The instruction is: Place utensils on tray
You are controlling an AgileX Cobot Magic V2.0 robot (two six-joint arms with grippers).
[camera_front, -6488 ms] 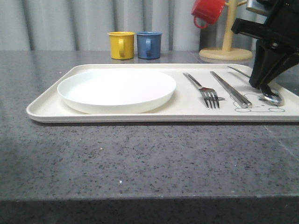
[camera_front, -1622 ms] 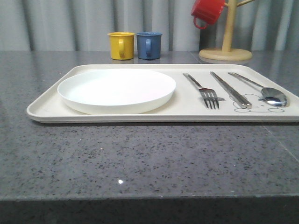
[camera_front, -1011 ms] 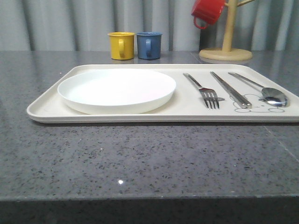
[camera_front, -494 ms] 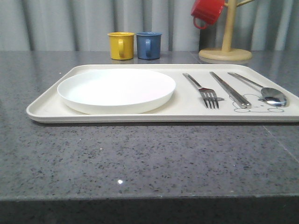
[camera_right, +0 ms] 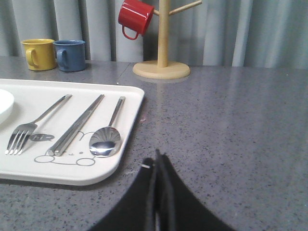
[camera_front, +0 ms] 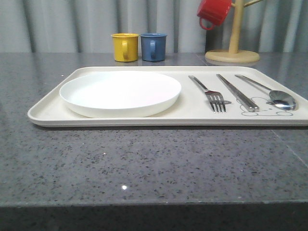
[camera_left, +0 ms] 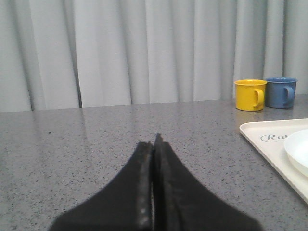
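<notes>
The cream tray (camera_front: 48,109) lies across the grey table. On it rest a round white plate (camera_front: 120,92), a silver fork (camera_front: 210,93), a flat knife-like piece (camera_front: 237,91) and a spoon (camera_front: 272,92), side by side at the tray's right end. In the right wrist view the fork (camera_right: 33,124), the knife-like piece (camera_right: 77,125) and the spoon (camera_right: 108,132) lie on the tray (camera_right: 130,101); my right gripper (camera_right: 156,161) is shut and empty over bare table just off the tray's corner. My left gripper (camera_left: 154,142) is shut and empty over the table, apart from the tray's edge (camera_left: 260,139).
A yellow mug (camera_front: 124,46) and a blue mug (camera_front: 153,46) stand behind the tray. A wooden mug tree (camera_front: 233,50) with a red mug (camera_front: 213,12) hanging on it stands at the back right. Grey curtains close off the back.
The right arm, which stood over the spoon at the tray's right end 6.5 s ago, has left the front view. Plate, fork and knife-like piece have kept their places; the spoon has shifted slightly.
</notes>
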